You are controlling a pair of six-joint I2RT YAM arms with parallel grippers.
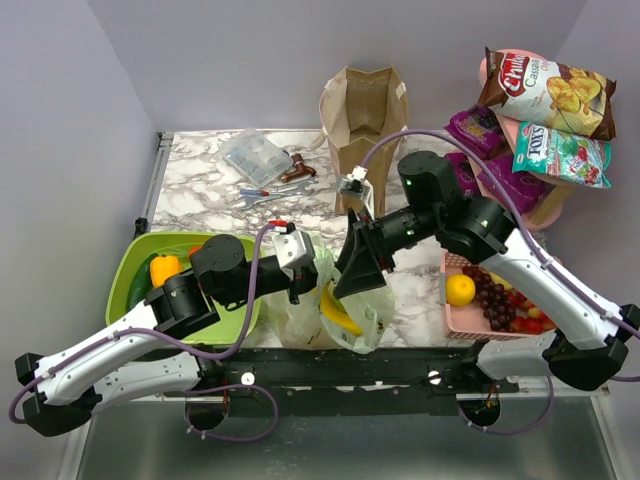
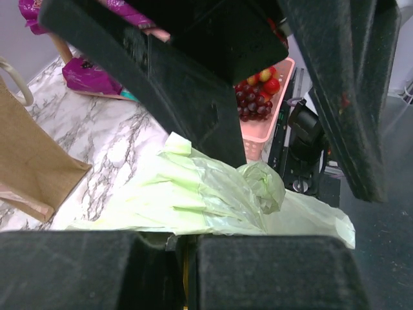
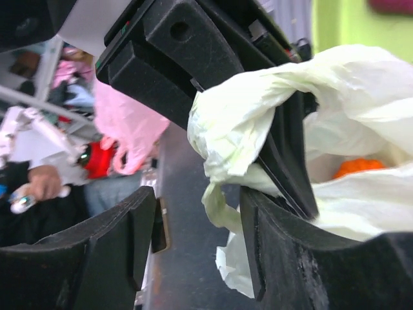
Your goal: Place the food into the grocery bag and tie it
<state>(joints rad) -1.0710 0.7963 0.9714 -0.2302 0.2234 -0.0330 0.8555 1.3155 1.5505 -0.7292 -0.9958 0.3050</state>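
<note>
Brown paper bag [image 1: 362, 120] stands upright at the back of the marble desk [image 1: 200, 190], clear plastic box [image 1: 255, 155] to its left. Crisp packet [image 1: 545, 90] sits far right, pink basket [image 1: 452, 318] nearer.

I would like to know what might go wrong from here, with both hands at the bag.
The banana lies at the open mouth of the grocery bag, near the table edge; pulling the handles may tip it out.
The bell pepper sits in the green bowl, so tying now would leave it behind.
The right hand is open around thin bunched plastic, which could slip or tear.
</note>
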